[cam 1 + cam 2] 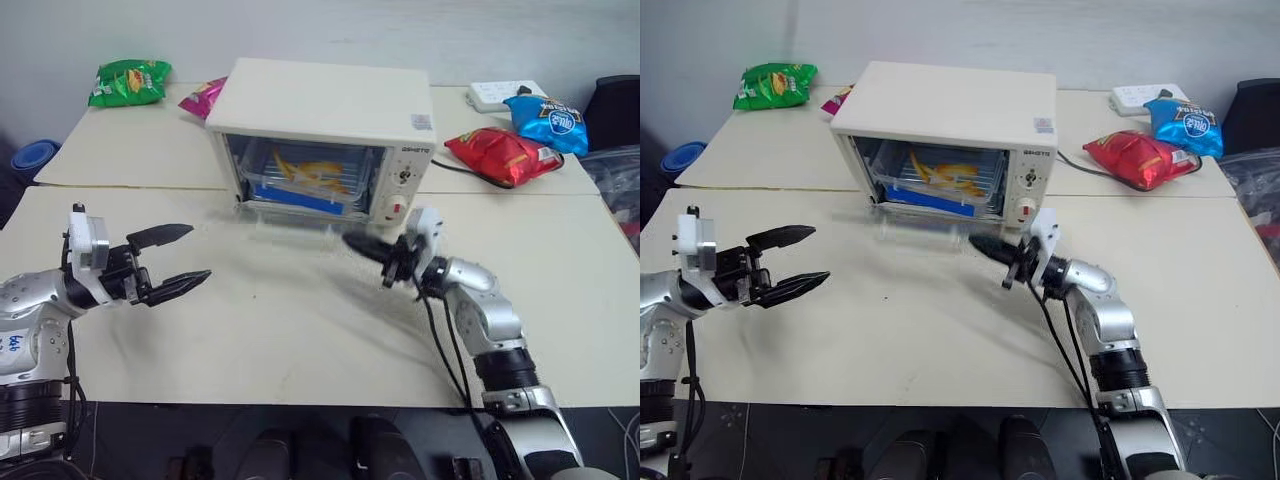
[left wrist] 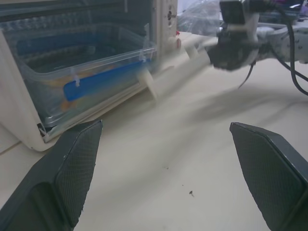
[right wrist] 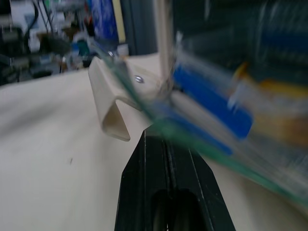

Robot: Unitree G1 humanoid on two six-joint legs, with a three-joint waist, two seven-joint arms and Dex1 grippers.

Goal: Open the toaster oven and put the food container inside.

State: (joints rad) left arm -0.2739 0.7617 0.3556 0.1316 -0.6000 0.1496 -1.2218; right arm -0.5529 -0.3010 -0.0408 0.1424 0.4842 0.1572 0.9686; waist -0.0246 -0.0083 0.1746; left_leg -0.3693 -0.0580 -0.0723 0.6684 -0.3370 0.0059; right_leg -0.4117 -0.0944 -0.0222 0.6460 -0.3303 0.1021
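Cream-white boxy toaster oven (image 1: 325, 120) sits upper centre of the head frame on the beige table (image 1: 300, 330), front facing the robot. Glass door is down, seen blurred and near-transparent below the opening, its cream handle (image 3: 109, 103) visible in the right wrist view.

Clear rectangular plastic food container (image 1: 305, 180) with blue side clips and yellow sticks is inside the oven cavity, on the rack level. Left wrist view shows it through the opening, one blue clip (image 2: 103, 79) facing out.

Right claw (image 1: 368, 246), centre of frame: black fingers pressed together, holding nothing. Tip is just in front of the oven's lower right corner, below the red knob (image 1: 396, 212). In its own wrist view the closed fingers (image 3: 168, 183) sit right under the edge of the glass door; can't tell whether they touch it.

Left claw (image 1: 178, 257), lower left of frame: spread wide, empty, fingers (image 2: 72, 168) well apart, above the table and well clear of the oven, pointing toward the right claw.

Background, top of frame: green snack bag (image 1: 128, 82) upper left, pink bag (image 1: 203, 97) by the oven's left rear, red bag (image 1: 503, 155) and blue bag (image 1: 547, 121) upper right, white power strip (image 1: 500, 95) behind those.
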